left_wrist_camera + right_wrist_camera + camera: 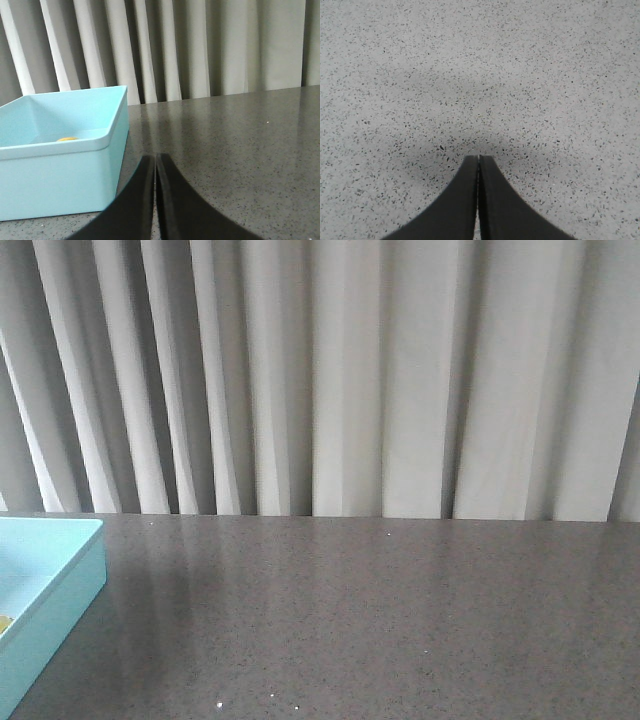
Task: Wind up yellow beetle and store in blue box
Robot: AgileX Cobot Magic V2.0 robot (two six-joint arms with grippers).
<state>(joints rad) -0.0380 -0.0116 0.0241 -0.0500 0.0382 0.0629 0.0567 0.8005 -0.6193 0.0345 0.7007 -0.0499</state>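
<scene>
**Box at the left edge, toy inside, both claws over open worktop**

The blue box stands on the worktop at its far left, partly cut off by the front view's edge. The curtain hangs behind the worktop along its back edge. Inside the box, on its floor, lies the yellow beetle, mostly hidden by the wall. The left claw sits just beside the box's near corner. The right claw hangs above bare worktop, apart from the box.

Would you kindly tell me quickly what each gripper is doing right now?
Left gripper: closed, fingers together, holding nothing, beside the blue box.
Right gripper: closed, holding nothing, over the bare table.
</scene>
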